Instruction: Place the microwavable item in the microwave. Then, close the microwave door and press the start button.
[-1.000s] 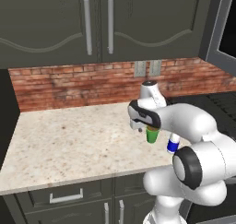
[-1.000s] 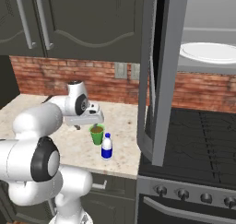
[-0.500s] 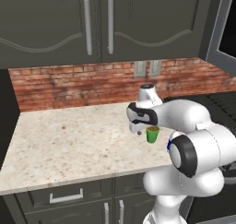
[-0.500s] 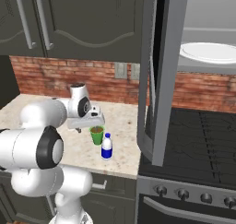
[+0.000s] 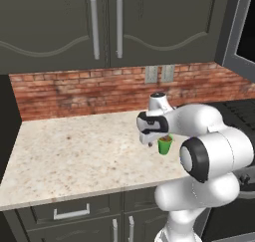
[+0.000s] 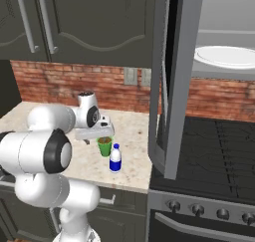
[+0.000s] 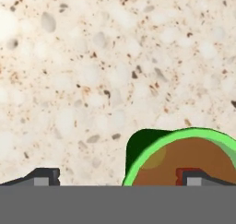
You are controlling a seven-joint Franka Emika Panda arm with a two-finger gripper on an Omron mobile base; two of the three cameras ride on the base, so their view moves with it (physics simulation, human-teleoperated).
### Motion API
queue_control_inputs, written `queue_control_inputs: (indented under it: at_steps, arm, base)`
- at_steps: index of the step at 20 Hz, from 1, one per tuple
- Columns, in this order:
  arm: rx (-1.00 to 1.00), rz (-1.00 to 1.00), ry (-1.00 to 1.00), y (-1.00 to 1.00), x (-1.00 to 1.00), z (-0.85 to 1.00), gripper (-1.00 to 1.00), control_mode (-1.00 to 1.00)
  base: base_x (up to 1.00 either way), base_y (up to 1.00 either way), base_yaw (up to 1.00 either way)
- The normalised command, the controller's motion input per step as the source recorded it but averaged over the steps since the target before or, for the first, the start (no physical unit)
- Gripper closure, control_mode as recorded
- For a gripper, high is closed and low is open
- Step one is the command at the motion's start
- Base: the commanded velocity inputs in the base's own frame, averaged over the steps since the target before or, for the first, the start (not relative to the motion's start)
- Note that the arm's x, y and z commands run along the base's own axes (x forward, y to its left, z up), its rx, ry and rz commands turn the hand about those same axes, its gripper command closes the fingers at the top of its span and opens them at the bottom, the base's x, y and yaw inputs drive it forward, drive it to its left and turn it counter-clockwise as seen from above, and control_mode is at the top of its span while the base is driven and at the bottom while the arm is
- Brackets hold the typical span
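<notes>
Green and upright, the cup [image 6: 104, 146] stands on the speckled counter [image 5: 74, 156] near its right end, toward the front edge, with the blue-capped bottle [image 6: 115, 159] just beside it on the front-right. The gripper [image 7: 115, 178] hangs directly above the cup, pointing down. In the hand view one dark fingertip sits over the cup's brown contents while the other is well off to the side over bare stone, so the jaws stand wide, one finger inside the rim line and one outside it, and they grip nothing.

By my judgement the task is at its very start: the cup is not yet grasped or lifted. Still to come are closing on the cup, carrying it up to the microwave [image 6: 224, 61], setting it on the white turntable plate [image 6: 226, 57], swinging the microwave door [image 6: 169, 81] shut and pressing start. The door already stands open, edge-on toward the base, so that step needs no doing.

Much stays unclear. The cup's rim shows in both base cameras, but how high the fingertips are above it cannot be told. The hand view cuts off the near half of the cup. I cannot make out the control panel or the start button.
</notes>
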Motion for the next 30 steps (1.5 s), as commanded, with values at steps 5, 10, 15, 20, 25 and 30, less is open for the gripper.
queue_control_inputs:
  at_steps: [5,10,15,20,25,30]
  arm:
    - [0.00,0.02,0.03,0.00,0.10,-0.09,-1.00,-1.00]
    - [0.00,0.03,0.00,-0.06,-0.17,-0.24,-1.00,-1.00]
    - [0.00,0.02,0.01,-0.03,-0.07,-0.30,-1.00,-1.00]
    - [0.00,0.03,0.01,0.00,-0.04,-0.27,1.00,-1.00]
    - [0.00,0.05,0.00,0.00,-0.03,-0.05,1.00,-1.00]
    - [0.00,0.06,0.00,0.00,0.00,0.00,1.00,-1.00]
  base:
    - [0.00,0.00,0.00]
    - [0.00,0.00,0.00]
    - [0.00,0.00,0.00]
    - [0.00,0.00,0.00]
    - [0.00,0.00,0.00]
    - [0.00,0.00,0.00]
